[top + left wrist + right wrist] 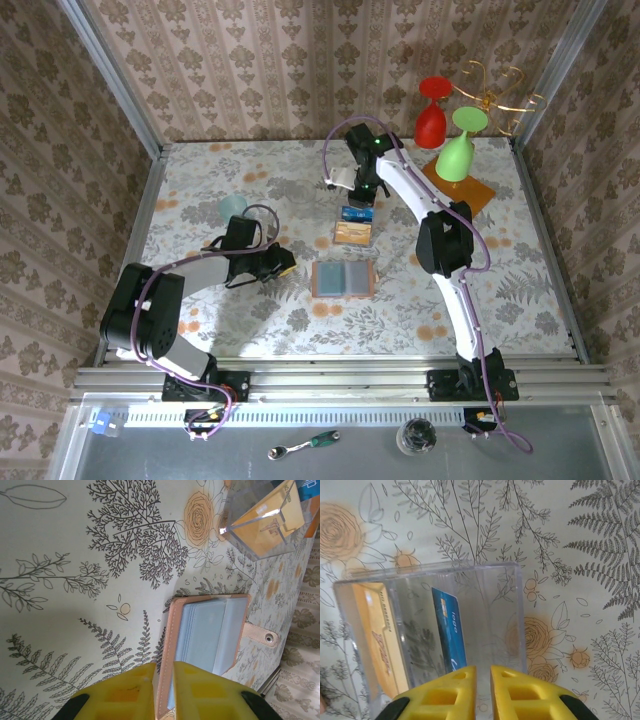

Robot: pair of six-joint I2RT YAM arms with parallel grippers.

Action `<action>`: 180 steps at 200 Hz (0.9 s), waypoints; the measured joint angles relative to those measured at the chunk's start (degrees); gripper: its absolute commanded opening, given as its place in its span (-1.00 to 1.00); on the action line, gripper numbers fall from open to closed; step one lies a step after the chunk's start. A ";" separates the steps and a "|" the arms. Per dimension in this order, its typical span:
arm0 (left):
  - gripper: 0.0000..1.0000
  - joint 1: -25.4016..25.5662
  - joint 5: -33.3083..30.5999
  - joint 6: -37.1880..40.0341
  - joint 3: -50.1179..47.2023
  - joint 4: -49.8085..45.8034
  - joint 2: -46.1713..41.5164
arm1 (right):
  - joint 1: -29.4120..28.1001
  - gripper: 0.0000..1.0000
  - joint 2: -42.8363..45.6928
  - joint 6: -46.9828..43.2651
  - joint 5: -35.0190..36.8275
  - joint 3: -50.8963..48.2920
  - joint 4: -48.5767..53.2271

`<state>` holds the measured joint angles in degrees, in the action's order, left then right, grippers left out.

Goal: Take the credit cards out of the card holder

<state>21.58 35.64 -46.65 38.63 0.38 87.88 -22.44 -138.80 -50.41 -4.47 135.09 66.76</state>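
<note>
Tabletop bears card holder (open) just ahead of left claw.

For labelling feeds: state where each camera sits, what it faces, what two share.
Top: above, behind the robot, looking down at the table; left arm and right arm show.
Left wrist: faces the open card holder; left pincer at bottom.
Right wrist: looks into the clear box at orange card and blue card; right pincer at bottom.
Shared: both wrist views show clear box and orange card.
</note>
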 measured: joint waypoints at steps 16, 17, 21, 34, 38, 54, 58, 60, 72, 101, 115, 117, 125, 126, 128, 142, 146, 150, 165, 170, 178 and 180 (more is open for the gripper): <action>-0.65 0.00 0.00 0.00 0.00 0.00 0.00 | 0.04 -0.81 0.00 0.20 0.63 -1.36 -1.07; -0.65 0.00 0.00 0.00 0.00 0.00 0.00 | 0.04 -0.82 0.00 0.24 0.70 -1.42 -1.05; -0.65 0.00 0.00 0.00 0.00 0.00 0.00 | 0.04 -0.83 0.00 0.39 0.85 -1.68 -1.27; -0.65 0.00 0.00 0.00 -0.02 0.00 0.00 | 0.04 -0.84 0.00 0.70 1.20 -2.43 -2.01; -0.65 0.00 0.00 0.00 -0.02 0.00 0.00 | 0.04 -0.84 0.00 0.72 1.27 -2.51 -2.16; -0.65 -0.07 0.00 0.00 -0.04 0.00 0.00 | 0.04 -0.86 0.00 0.87 1.31 -2.95 -2.75; -0.65 -0.11 0.00 0.00 -0.04 0.00 0.00 | 0.04 -0.86 0.00 0.90 1.31 -3.06 -2.97; -0.65 -0.13 0.00 0.00 -0.04 0.02 0.00 | 0.04 -0.86 0.02 0.90 1.29 -3.15 -3.08; -0.65 -0.26 0.00 0.00 -0.04 0.02 0.00 | 0.04 -0.85 0.02 0.92 1.31 -3.72 -3.67; -0.65 -0.26 0.02 0.00 -0.04 0.00 0.00 | 0.04 -0.65 0.04 1.01 1.29 -5.22 -4.13; -0.65 -0.31 0.00 0.00 -0.04 0.02 0.00 | 0.07 -0.62 0.63 1.11 1.29 -5.95 -4.72; -0.65 -0.31 0.00 0.00 -0.04 0.02 0.00 | 0.07 -0.62 0.72 1.14 1.27 -6.01 -4.76; -0.65 -0.31 0.00 0.00 -0.04 0.02 0.00 | 0.07 -0.61 1.03 1.11 1.27 -6.34 -4.90; -0.65 -0.31 0.00 0.00 -0.04 0.02 0.00 | 0.09 -0.61 1.09 1.11 1.27 -6.36 -4.90; -0.65 -0.31 0.00 -0.02 -0.04 0.02 0.00 | 0.09 -0.61 1.09 1.11 1.27 -6.40 -4.92; -0.65 -0.31 0.02 0.00 -0.04 0.02 0.00 | 0.09 -0.60 1.49 1.11 1.29 -6.93 -5.27; -0.65 -0.31 0.00 0.00 -0.04 0.02 0.00 | 0.09 -0.60 1.55 1.14 1.29 -7.02 -5.31; -0.65 -0.31 0.00 -0.02 -0.04 0.02 0.00 | 0.09 -0.59 1.62 1.14 1.29 -7.02 -5.33; -0.65 -0.31 0.00 0.00 -0.04 0.02 0.00 | 0.09 -0.58 1.84 1.20 1.33 -7.15 -5.70; -0.65 -0.31 0.00 0.00 -0.04 0.02 0.00 | 0.09 -0.58 1.99 1.27 1.36 -7.26 -5.95; -0.65 -0.31 0.00 0.00 -0.07 0.02 0.00 | 0.09 -0.57 2.27 1.44 1.42 -7.50 -6.40; -0.65 -0.31 0.00 0.00 -0.07 0.02 0.00 | 0.09 -0.57 2.38 1.55 1.44 -7.58 -6.56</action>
<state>21.28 35.64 -46.65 38.57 0.40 87.88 -22.35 -136.42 -48.86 -3.03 127.50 60.20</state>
